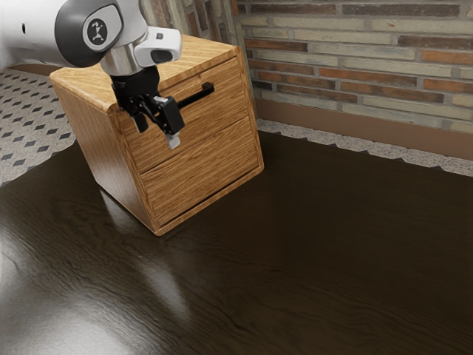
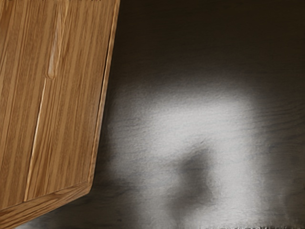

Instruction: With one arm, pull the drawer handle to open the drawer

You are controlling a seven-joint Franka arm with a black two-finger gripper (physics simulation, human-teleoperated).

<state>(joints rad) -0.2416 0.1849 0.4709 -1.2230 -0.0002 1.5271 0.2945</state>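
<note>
A wooden cabinet (image 1: pixel 96 81) with two drawer fronts stands on the dark table at the exterior view's upper left. A black bar handle (image 1: pixel 198 92) runs across the upper drawer (image 1: pixel 211 118), whose front lies flush with the cabinet. My gripper (image 1: pixel 157 132) hangs open in front of that drawer, just below the handle's left end, which the hand hides. One finger (image 1: pixel 173 137) has a pale tip and holds nothing. In the wrist view the cabinet's wooden front (image 2: pixel 52 105) sits beside the hand.
The lower drawer (image 1: pixel 203 170) is shut below the upper one. The dark glossy table (image 1: pixel 310 259) stretches wide to the exterior view's right and front. A brick wall (image 1: pixel 355 59) runs behind. Glare lies on the table (image 2: pixel 200 124) under the hand.
</note>
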